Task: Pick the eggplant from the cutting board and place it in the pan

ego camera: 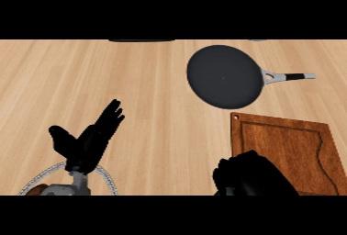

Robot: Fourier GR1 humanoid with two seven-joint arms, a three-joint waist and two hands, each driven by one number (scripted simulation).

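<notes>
Two unknowns at the right hand (251, 176): it shows as a dark lump over the near left corner of the cutting board (291, 142), and I can't tell whether it's closed on anything or empty. The eggplant isn't visible anywhere: not on the bare part of the board, not in the pan (224, 75), not on the table (102, 73). Best guess is it's under or inside that hand, dark on dark.

Risks from here:
- Partial hold. An eggplant is smooth and tapered, so an off-centre hold could let it slide out on the lift. It would then roll off the board's near edge, which is right there.
- Blind lift. With the eggplant hidden, a miss looks the same as a catch until the hand is up.
- Low carry. The pan lies past the board's far left corner, near it but apart. A low path could clip the rim and shove the pan round by its handle (288, 76).
- Release at the rim. The wall looks shallow, so it could roll back out.

Left hand (88, 140) rests at left, spread, fingers up, well apart from the route.
</notes>
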